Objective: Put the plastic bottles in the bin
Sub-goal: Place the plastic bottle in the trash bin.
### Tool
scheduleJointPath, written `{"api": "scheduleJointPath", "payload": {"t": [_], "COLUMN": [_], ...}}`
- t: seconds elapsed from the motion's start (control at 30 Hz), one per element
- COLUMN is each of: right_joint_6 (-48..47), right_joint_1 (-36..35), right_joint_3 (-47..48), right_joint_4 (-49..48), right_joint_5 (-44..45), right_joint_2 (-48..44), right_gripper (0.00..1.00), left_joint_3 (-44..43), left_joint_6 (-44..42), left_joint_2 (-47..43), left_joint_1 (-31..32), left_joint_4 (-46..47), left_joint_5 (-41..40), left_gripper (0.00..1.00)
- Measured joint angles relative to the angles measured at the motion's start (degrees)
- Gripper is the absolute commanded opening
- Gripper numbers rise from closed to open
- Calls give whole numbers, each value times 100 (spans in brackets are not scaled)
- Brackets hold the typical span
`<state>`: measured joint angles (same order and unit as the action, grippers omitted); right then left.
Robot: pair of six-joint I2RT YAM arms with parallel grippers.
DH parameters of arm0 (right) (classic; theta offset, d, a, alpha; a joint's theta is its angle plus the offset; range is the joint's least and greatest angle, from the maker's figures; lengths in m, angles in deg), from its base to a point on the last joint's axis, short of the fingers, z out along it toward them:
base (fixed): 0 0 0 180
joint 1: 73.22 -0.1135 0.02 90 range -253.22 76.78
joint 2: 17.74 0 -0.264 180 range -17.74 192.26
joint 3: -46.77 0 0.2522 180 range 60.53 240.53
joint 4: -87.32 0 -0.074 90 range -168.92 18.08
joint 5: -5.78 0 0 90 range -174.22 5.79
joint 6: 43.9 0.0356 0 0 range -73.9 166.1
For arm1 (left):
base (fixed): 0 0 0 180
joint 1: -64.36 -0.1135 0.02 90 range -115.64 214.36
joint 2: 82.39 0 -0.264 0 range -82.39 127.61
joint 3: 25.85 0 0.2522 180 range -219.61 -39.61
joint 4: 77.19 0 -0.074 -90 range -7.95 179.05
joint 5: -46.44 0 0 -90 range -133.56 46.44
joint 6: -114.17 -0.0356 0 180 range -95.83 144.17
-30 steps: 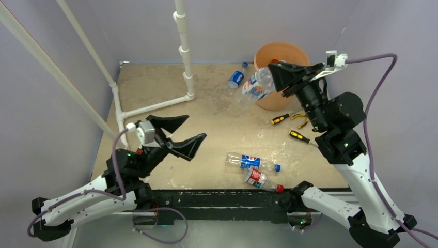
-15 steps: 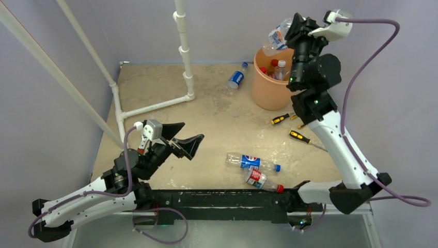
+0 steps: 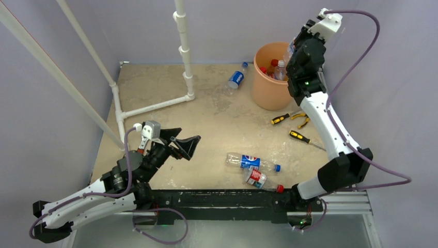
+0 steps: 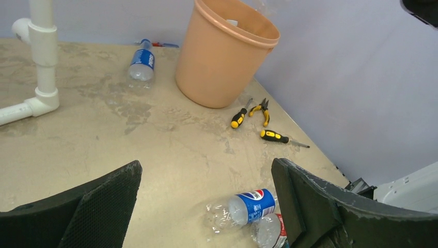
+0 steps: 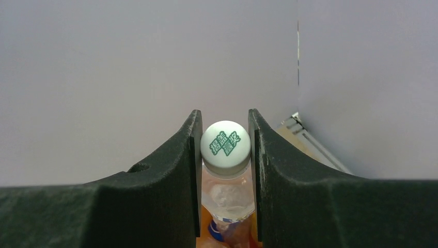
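The left tool (image 4: 206,168) hangs wide apart and empty over the bench (image 3: 155,88). By the near edge two bottles (image 3: 251,161) lie close together. Farther off, a blue-labelled bottle (image 3: 237,78) lies beside the bin (image 3: 268,93), which holds more bottles (image 3: 279,66). Above the bin the right tool (image 5: 224,124) is clamped on a white-capped bottle (image 5: 225,146).

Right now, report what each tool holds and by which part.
The right tool grips a clear plastic bottle at its top end, pinching the white cap and neck. The left tool is open, holding nothing.
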<state>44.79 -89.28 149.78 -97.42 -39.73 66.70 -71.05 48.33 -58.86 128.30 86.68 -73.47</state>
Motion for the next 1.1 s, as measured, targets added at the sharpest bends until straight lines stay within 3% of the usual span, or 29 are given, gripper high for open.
{"api": "scheduleJointPath", "payload": {"t": [0.53, 1.1], "right_joint_6": [238, 1423], "right_joint_1": [415, 514], "right_joint_3": [-684, -929], "right_joint_4": [-494, -612], "right_joint_5": [184, -675], "right_joint_2": [892, -142], "right_gripper": [0, 0], "left_joint_3": [138, 138], "left_joint_6": [367, 503], "left_joint_2": [-55, 79], "left_joint_1": [0, 0], "left_joint_4": [-210, -304], "left_joint_5": [-208, -214], "left_gripper": [96, 96]}}
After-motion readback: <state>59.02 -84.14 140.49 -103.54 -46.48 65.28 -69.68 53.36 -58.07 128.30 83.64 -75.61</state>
